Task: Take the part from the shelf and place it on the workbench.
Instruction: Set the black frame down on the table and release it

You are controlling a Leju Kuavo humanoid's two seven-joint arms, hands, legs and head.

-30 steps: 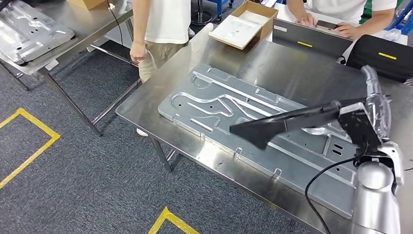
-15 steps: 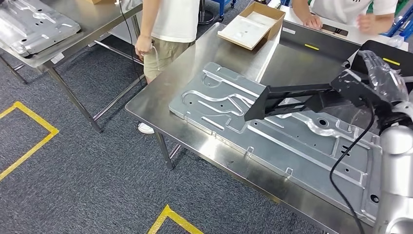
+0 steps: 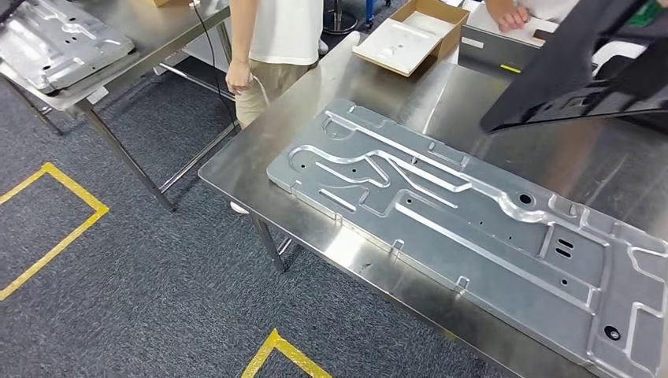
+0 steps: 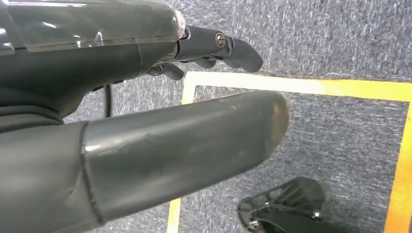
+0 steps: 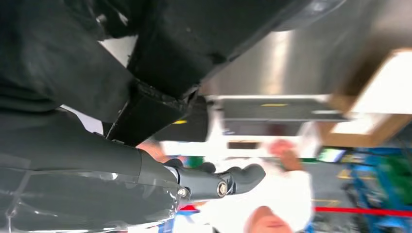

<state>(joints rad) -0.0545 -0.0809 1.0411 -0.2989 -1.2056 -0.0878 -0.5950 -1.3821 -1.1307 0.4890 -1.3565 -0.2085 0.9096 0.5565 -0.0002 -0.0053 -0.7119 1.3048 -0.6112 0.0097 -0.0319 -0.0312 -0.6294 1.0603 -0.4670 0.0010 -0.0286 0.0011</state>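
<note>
A long black part (image 3: 579,67) hangs tilted above the far right of the steel workbench (image 3: 331,236), clear of the surface. In the right wrist view my right hand (image 5: 97,165) grips this black part (image 5: 170,53), which hides much of the fingers. My left hand (image 4: 145,111) hangs over the grey carpet with nothing in it, its fingers (image 4: 228,46) loosely extended.
A large stamped metal panel (image 3: 473,213) covers most of the workbench. An open cardboard box (image 3: 406,35) sits at its far end. One person (image 3: 276,39) stands at the bench's far left corner, another (image 3: 516,12) behind it. A second table (image 3: 118,67) carries a metal plate (image 3: 59,39).
My right arm has lifted the black part up and to the right, from low over the panel to high at the bench's far right. The camera has also shifted slightly.
</note>
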